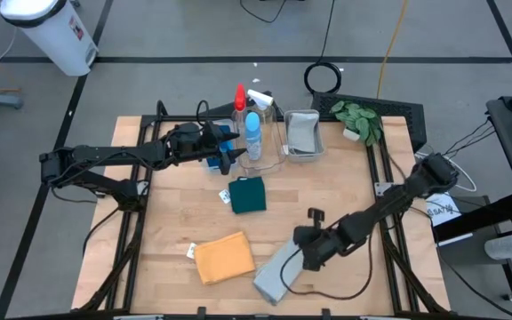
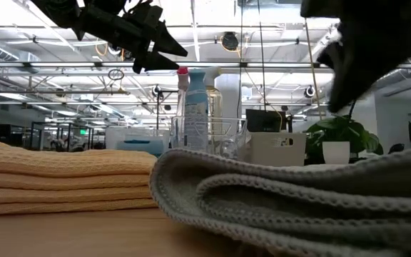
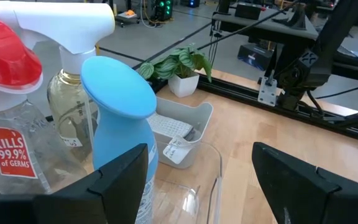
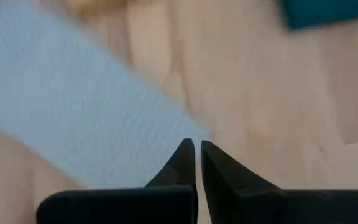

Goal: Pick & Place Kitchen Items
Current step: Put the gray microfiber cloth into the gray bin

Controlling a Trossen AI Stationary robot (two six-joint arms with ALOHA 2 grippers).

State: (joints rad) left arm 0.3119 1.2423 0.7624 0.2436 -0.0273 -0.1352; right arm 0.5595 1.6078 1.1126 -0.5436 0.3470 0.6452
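Right gripper [image 4: 197,163], fingers pressed together, sits just beside the soft, floppy grey cloth [image 4: 73,112]; pinch its edge. Left gripper [image 3: 201,180] spread.

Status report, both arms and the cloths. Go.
Left gripper open, empty, beside blue-topped bottle in clear bin. Right gripper shut, empty, at grey cloth edge. Orange cloth, green cloth flat on table. Nothing blocking.
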